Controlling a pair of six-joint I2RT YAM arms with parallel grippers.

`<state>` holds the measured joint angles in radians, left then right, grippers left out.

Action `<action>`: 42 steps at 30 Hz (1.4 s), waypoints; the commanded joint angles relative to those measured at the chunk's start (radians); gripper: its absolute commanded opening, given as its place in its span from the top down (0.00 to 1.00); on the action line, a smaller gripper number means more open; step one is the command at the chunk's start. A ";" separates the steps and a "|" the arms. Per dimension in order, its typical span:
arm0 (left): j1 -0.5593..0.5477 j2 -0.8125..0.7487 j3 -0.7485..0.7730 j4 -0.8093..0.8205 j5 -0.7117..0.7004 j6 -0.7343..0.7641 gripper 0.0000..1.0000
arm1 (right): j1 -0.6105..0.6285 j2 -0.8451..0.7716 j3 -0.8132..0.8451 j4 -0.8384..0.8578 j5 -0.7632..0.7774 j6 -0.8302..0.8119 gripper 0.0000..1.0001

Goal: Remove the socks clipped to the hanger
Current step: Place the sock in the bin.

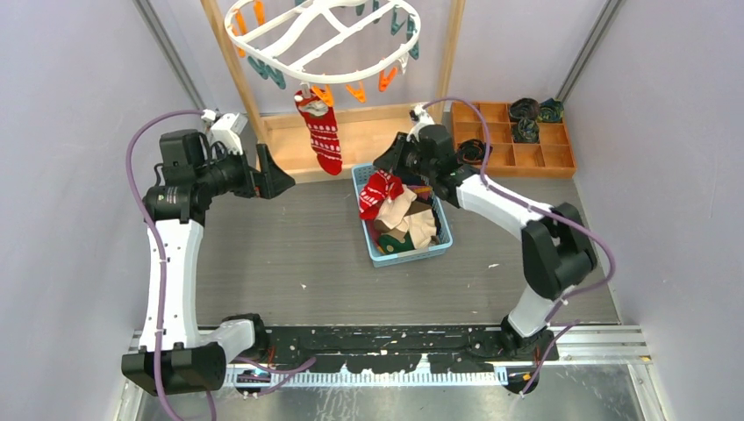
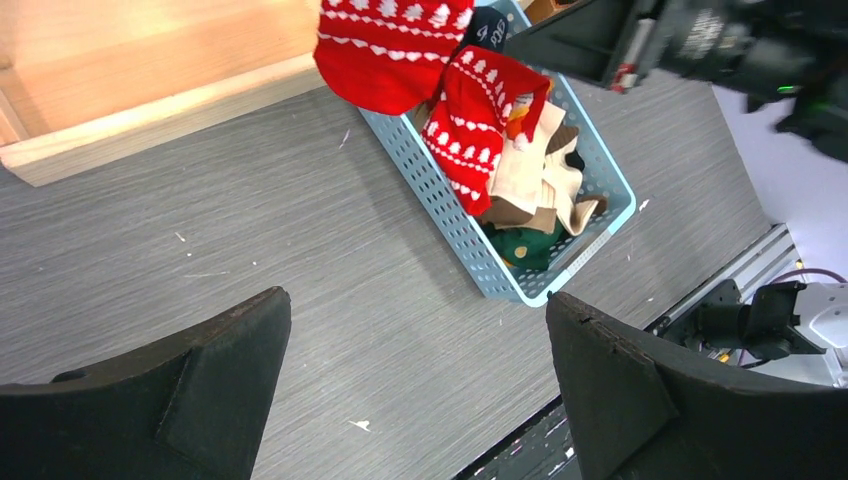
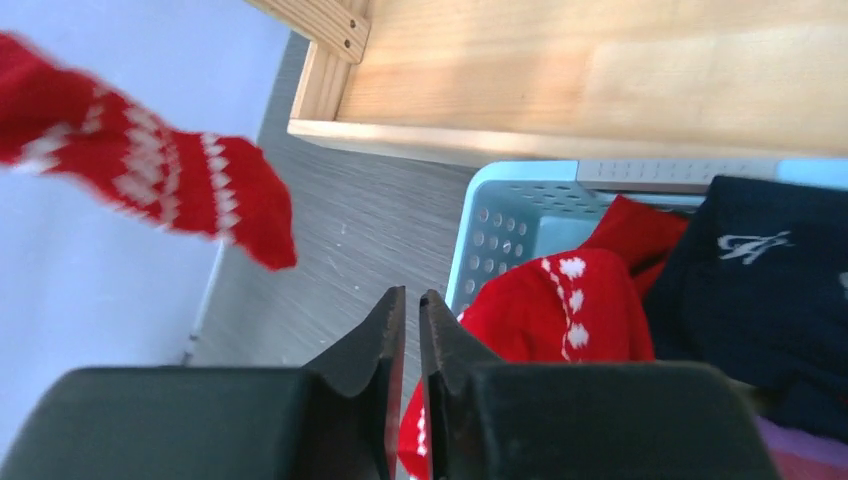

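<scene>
The white oval hanger (image 1: 325, 39) hangs at the top with orange and teal clips. One red sock with white patterns (image 1: 325, 136) (image 2: 390, 45) (image 3: 150, 180) dangles from a clip. Another red patterned sock (image 1: 379, 193) (image 2: 480, 110) (image 3: 560, 310) lies over the rim of the light blue basket (image 1: 373, 246) (image 2: 450, 220) (image 3: 490, 200), on top of beige, navy and green socks. My right gripper (image 1: 379, 165) (image 3: 412, 293) hovers above that rim, its jaws nearly touching with nothing between them. My left gripper (image 1: 279, 178) (image 2: 418, 293) stands wide open and empty, left of the hanging sock.
A light wooden rack base (image 1: 351, 140) (image 3: 600, 80) with two upright posts stands behind the basket. At the back right sits a wooden compartment tray (image 1: 518, 153) holding rolled dark socks. Grey walls close in both sides.
</scene>
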<state>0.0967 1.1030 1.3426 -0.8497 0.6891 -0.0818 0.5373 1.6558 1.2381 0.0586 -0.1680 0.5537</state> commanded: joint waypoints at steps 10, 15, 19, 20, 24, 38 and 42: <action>0.014 -0.023 0.067 0.007 0.000 -0.024 0.00 | -0.094 0.155 -0.200 0.150 0.153 0.098 0.91; 0.014 -0.010 0.070 0.013 -0.005 -0.032 0.00 | -0.022 0.016 -0.198 0.124 0.310 -0.032 0.75; 0.015 -0.005 0.073 0.015 -0.007 -0.036 0.00 | 0.047 -0.076 -0.114 0.047 0.392 -0.107 0.63; 0.014 -0.006 0.075 0.017 -0.008 -0.036 0.00 | 0.060 -0.089 -0.096 0.033 0.396 -0.110 0.63; 0.015 -0.012 0.073 0.018 -0.013 -0.035 0.00 | 0.085 -0.110 -0.067 0.035 0.330 -0.032 0.65; 0.027 -0.021 0.077 -0.006 -0.052 -0.003 0.00 | -0.009 0.155 -0.267 0.450 -0.091 0.433 0.81; 0.032 -0.015 0.077 -0.004 -0.047 -0.006 0.00 | 0.026 0.114 -0.189 0.092 0.186 0.184 0.82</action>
<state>0.1184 1.0996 1.3804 -0.8566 0.6468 -0.0967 0.5350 1.8458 0.9646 0.3565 -0.2039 0.9062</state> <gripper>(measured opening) 0.996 0.179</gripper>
